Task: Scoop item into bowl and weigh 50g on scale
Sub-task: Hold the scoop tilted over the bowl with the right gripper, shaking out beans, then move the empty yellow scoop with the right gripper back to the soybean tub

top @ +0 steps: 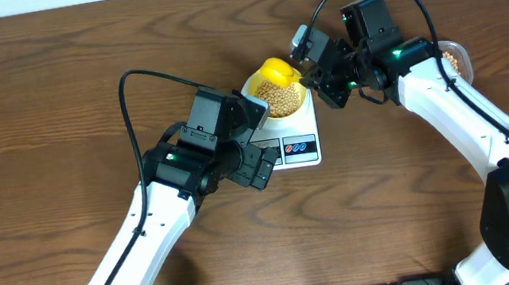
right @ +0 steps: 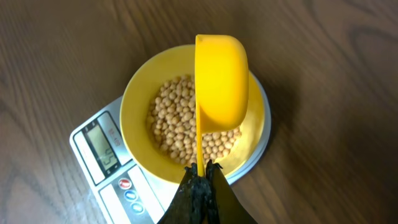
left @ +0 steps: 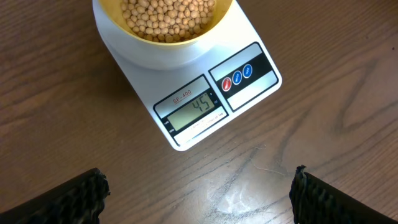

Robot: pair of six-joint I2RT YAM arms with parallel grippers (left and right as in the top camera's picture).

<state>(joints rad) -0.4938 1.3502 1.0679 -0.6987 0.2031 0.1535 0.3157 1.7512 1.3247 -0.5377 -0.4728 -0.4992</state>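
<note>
My overhead camera is fixed above and looks straight down on the wide surface, far enough off that the scale looks small near mid-frame. The left wrist camera looks down from close by, left fingers at its lower corners, onto the scale's display end and the near side of the bowl. The right wrist camera faces almost straight down, close over that bowl, right fingers at bottom centre; all three views share bowl and scale.

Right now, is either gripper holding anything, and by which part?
The right gripper is shut on the yellow scoop, pinching the end of its handle, cup tipped over the bowl. The left gripper is open and holds nothing.
</note>
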